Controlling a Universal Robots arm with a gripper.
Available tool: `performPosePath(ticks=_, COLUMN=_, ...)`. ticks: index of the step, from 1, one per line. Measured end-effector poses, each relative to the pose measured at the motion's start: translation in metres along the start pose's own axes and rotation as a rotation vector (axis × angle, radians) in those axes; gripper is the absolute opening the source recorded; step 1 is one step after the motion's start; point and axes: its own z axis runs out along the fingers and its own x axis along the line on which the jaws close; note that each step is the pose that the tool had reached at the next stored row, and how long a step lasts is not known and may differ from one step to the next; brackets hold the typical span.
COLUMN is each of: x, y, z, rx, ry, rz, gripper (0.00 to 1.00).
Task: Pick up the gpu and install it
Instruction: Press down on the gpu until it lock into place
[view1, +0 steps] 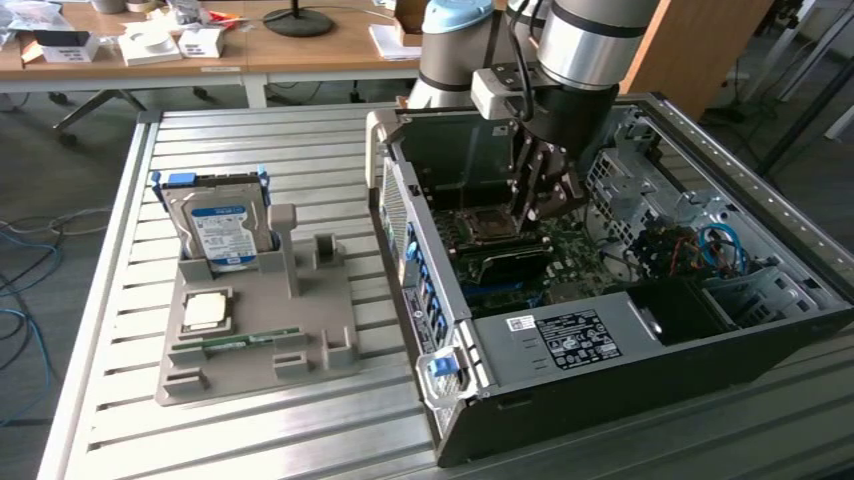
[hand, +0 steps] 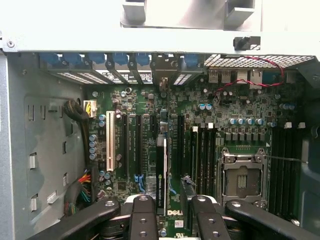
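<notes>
The gpu (hand: 161, 170) appears edge-on in the wrist view as a thin green card with a dark block (hand: 187, 190) on one face. It stands over the long expansion slots of the motherboard (hand: 235, 125). My gripper (hand: 172, 201) is not shut on it; the fingers are partly open. In the exterior view my gripper (view1: 541, 205) reaches down into the open computer case (view1: 561, 340), and the gpu (view1: 505, 265) is below it as a dark block just over the board, beside the CPU socket (view1: 481, 222). Whether the card's edge sits in a slot is hidden.
A grey holder (view1: 254, 335) on the slatted metal table at the exterior view's left carries a hard drive in a blue frame (view1: 220, 225), a square processor chip (view1: 204, 310) and a narrow memory strip (view1: 240, 342). Case walls, a drive cage and blue cables (view1: 717, 245) surround the gripper.
</notes>
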Motion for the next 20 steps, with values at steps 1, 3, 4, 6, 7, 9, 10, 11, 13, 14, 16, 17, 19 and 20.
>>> performPosePath(ticks=1, x=0.0, y=0.0, z=0.0, rx=0.0, ry=0.0, rz=0.0, gripper=0.33)
performPosePath(ticks=3, x=0.0, y=0.0, z=0.0, rx=0.0, ry=0.0, rz=0.0, gripper=0.33)
performPosePath(ticks=4, x=0.0, y=0.0, z=0.0, rx=0.0, ry=-0.0001, rz=0.0, gripper=0.33)
performPosePath(ticks=6, x=0.0, y=0.0, z=0.0, rx=0.0, ry=0.0, rz=0.0, gripper=0.33)
performPosePath(ticks=7, x=0.0, y=0.0, z=0.0, rx=0.0, ry=0.0, rz=0.0, gripper=0.33)
performPosePath(ticks=9, x=0.0, y=0.0, z=0.0, rx=0.0, ry=0.0, rz=0.0, gripper=0.32)
performPosePath(ticks=10, x=0.0, y=0.0, z=0.0, rx=0.0, ry=0.0, rz=0.0, gripper=0.25)
performPosePath(ticks=11, x=0.0, y=0.0, z=0.0, rx=0.0, ry=0.0, rz=0.0, gripper=0.19)
performPosePath(ticks=13, x=0.0, y=0.0, z=0.0, rx=0.0, ry=0.0, rz=0.0, gripper=0.14)
performPosePath(ticks=14, x=0.0, y=0.0, z=0.0, rx=0.0, ry=0.0, rz=0.0, gripper=0.14)
performPosePath(ticks=16, x=0.0, y=0.0, z=0.0, rx=0.0, ry=0.0, rz=0.0, gripper=0.11)
performPosePath(ticks=17, x=0.0, y=0.0, z=0.0, rx=0.0, ry=0.0, rz=0.0, gripper=0.11)
performPosePath(ticks=19, x=0.0, y=0.0, z=0.0, rx=0.0, ry=0.0, rz=0.0, gripper=0.11)
performPosePath(ticks=20, x=0.0, y=0.0, z=0.0, rx=0.0, ry=0.0, rz=0.0, gripper=0.11)
